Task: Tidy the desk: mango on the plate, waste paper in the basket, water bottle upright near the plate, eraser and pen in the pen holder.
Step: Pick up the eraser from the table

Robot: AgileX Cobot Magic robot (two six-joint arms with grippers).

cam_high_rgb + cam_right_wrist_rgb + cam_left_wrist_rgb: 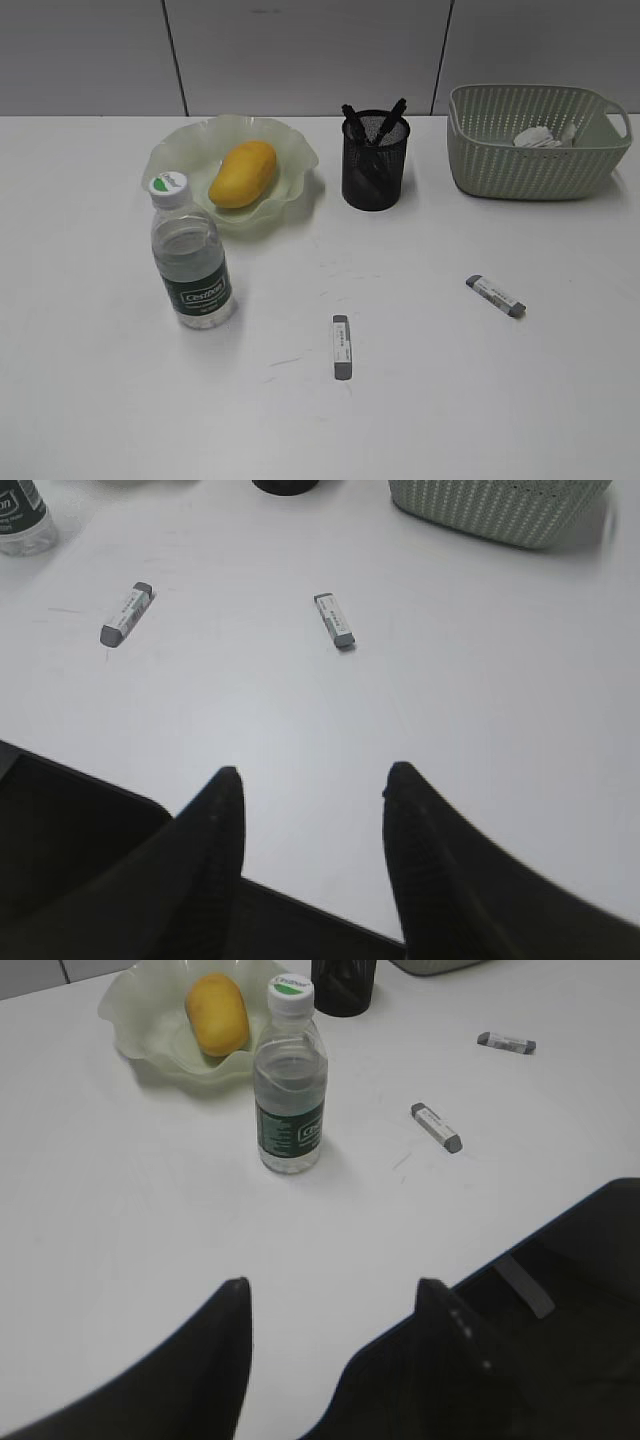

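Two grey-and-white rectangular erasers are what you've got loose on the wide white desk (120,400): one eraser (341,347) lies toward the near edge around the middle, the other eraser (495,296) sits further right, well apart from it. Neither is touching anything.

Your smooth yellow-orange mango (243,173) is lying in the translucent pale-green plate (178,150) with the wavy rim, back toward the far edge on the left. Just in front of that plate, the small clear water bottle (192,256) with the dark green label and white-green cap stands upright, close to the plate's near rim.

To the right of the plate you'll see the black mesh pen holder (375,165) with dark pens (358,124) sticking out of it. Over at the far right corner, the sage-green woven basket (500,160) has the crumpled white waste paper (537,137) inside.

Both grippers hover high above the near edge. Your left gripper (332,1300) has its jaws apart with nothing between them, and the right gripper (312,785) is spread too, holding nothing.
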